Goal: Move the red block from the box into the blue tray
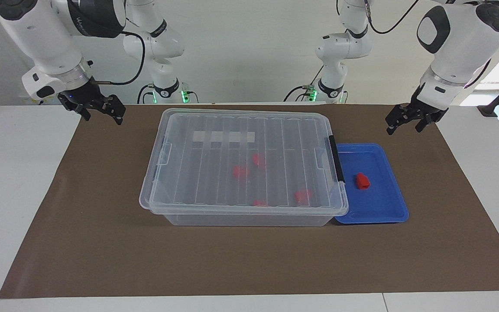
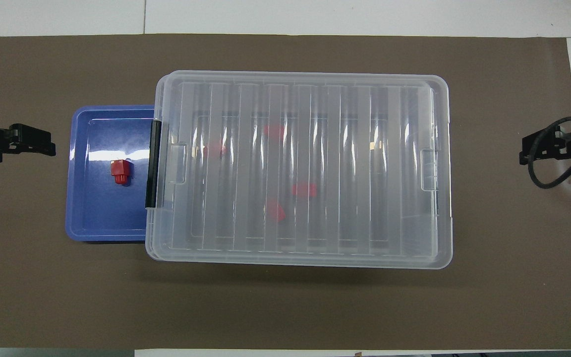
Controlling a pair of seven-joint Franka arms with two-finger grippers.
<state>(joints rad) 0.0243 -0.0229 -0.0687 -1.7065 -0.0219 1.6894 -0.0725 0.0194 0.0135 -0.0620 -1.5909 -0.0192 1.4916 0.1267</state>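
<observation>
The box [image 1: 243,164], a clear bin, sits mid-table with its ribbed lid on; it also shows in the overhead view [image 2: 300,168]. Several red blocks [image 1: 241,172] show through the lid [image 2: 304,189]. The blue tray [image 1: 383,203] lies beside the box's black-latch end, toward the left arm's end [image 2: 92,218]. One red block [image 1: 363,181] lies in the tray [image 2: 120,171]. My left gripper [image 1: 404,126] hangs open and empty over the mat beside the tray [image 2: 42,144]. My right gripper [image 1: 102,116] hangs open and empty over the mat's other end [image 2: 526,153].
A brown mat [image 1: 102,242] covers the table under everything. The black latch [image 1: 336,158] on the box end overhangs the tray's rim. A black cable [image 2: 548,178] loops by the right gripper.
</observation>
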